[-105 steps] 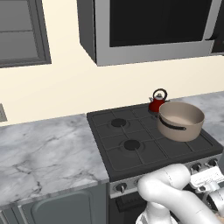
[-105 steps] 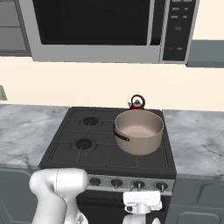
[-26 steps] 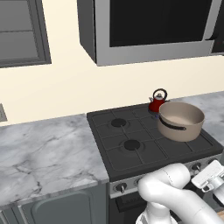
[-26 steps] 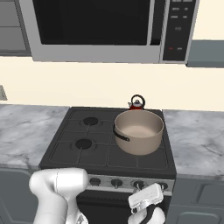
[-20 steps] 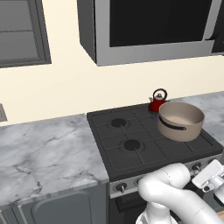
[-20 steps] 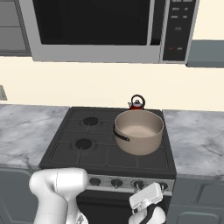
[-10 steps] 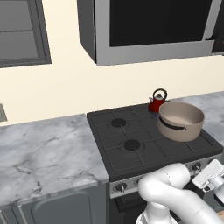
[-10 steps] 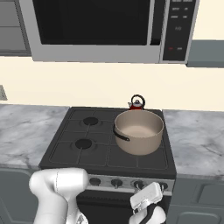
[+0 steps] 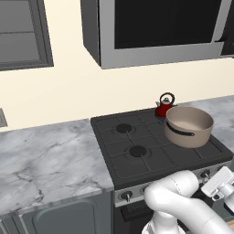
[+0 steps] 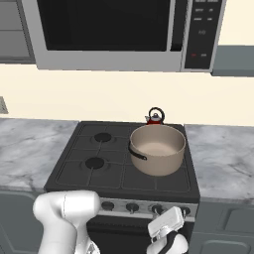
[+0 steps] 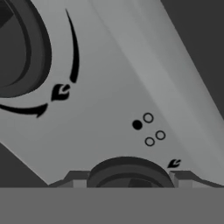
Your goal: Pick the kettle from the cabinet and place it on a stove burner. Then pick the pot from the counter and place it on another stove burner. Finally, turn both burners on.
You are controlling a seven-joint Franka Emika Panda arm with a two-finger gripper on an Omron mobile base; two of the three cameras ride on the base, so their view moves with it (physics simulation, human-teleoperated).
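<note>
The small red kettle [image 9: 164, 107] [image 10: 155, 117] stands on the back right burner of the black cooktop [image 9: 151, 157]. Right in front of it the wide beige pot [image 9: 188, 125] [image 10: 158, 148] sits on the front right burner. The two left burners [image 9: 123, 129] [image 10: 94, 162] are bare. My gripper [image 9: 209, 177] [image 10: 159, 215] [image 11: 129, 177] is low at the stove's front panel, rolled to one side. Its fingertips [image 11: 76, 177] hug a dark round knob [image 11: 129, 171]. A second knob [image 11: 17, 48] shows at the upper left of the hand view.
A silver-framed microwave [image 9: 160, 27] [image 10: 109, 30] hangs over the stove. Marble counter [image 9: 45, 155] [image 10: 223, 158] runs on both sides. The dark grey cabinet slab [image 10: 233, 60] is on the wall at the right. More dark knobs [image 10: 131, 207] line the front panel.
Since the oldest frames my hand has rolled from level to tilted at the knob. Over the last second nothing has visibly moved.
</note>
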